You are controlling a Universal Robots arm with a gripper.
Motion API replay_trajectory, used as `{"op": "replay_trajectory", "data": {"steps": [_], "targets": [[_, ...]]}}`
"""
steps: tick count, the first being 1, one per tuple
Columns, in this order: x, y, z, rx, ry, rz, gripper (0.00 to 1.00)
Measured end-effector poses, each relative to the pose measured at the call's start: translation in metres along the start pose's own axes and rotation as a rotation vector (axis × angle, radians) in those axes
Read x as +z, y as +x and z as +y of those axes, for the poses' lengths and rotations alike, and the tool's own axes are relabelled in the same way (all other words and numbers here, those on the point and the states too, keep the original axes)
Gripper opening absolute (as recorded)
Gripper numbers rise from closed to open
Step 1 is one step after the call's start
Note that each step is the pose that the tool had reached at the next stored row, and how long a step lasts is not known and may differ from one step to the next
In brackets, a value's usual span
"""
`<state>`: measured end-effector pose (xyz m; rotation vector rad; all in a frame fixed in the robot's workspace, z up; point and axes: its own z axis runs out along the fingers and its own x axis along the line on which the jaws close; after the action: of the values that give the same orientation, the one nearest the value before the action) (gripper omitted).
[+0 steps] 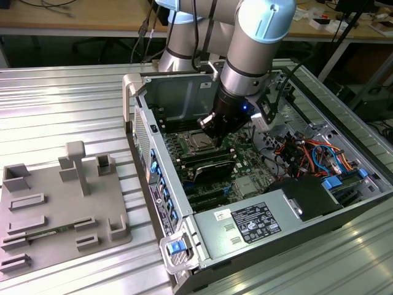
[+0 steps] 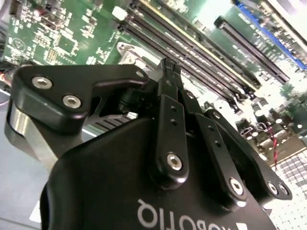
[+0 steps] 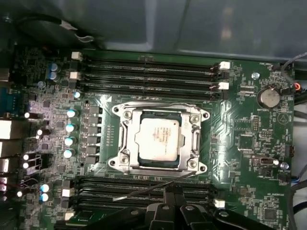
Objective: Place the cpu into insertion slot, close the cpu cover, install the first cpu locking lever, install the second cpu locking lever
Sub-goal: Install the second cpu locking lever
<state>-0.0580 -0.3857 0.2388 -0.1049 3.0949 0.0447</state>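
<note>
Ribbed metal worktop [image 1: 73, 104] carries an open computer case [image 1: 184, 246] and a grey fixture tray [image 1: 55, 203]. Inside the case, the cpu [image 3: 157, 139] lies flat in the insertion slot [image 3: 125, 158], with the cpu cover [image 3: 194, 143] down around it. One thin lever [image 3: 148, 189] angles loose beside the socket. Just above that edge hangs the gripper [image 2: 169, 67], fingers pressed together, holding nothing.

Exterior view: high, oblique, medium range over open computer case [image 1: 258, 203]. First wrist view: straight down, near motherboard [image 3: 240, 143]. Second wrist view: very close along gripper [image 2: 169, 67]. All 3 share motherboard.
</note>
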Motion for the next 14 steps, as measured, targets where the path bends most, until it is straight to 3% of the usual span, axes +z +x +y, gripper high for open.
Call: {"op": "replay_trajectory", "data": {"steps": [5,10,14], "targets": [[0.0010,0.0145,0.0009,0.000,-0.0001,0.0000,0.11],[0.0012,0.0197,0.0013,0.000,0.0000,0.0000,0.11],[0.0021,0.0287,0.0017,0.000,-0.0038,-0.0004,0.11]]}}
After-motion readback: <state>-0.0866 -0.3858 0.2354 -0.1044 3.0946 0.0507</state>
